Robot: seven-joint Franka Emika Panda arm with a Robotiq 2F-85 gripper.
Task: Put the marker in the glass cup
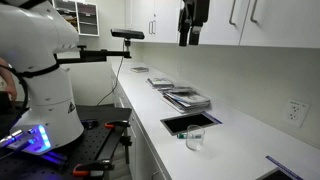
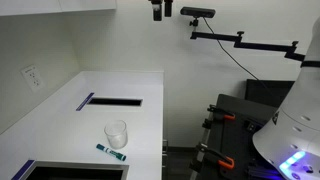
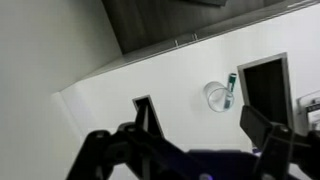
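Note:
The glass cup (image 2: 117, 134) stands upright on the white counter, and it also shows in an exterior view (image 1: 194, 140) and in the wrist view (image 3: 216, 97). The marker (image 2: 111, 152) lies flat on the counter right beside the cup, between it and the black tray; the wrist view shows the marker (image 3: 231, 90) at the cup's edge. My gripper (image 3: 185, 140) is open and empty. It hangs high above the counter near the cabinets in both exterior views (image 1: 190, 25) (image 2: 159, 10), far from cup and marker.
A black rectangular tray (image 2: 75, 172) (image 1: 190, 122) (image 3: 265, 85) sits next to the cup. A dark slot (image 2: 110, 101) lies further along the counter. Stacked flat items (image 1: 187, 98) sit at the far end. A camera on a boom (image 2: 198, 13) reaches over the counter edge.

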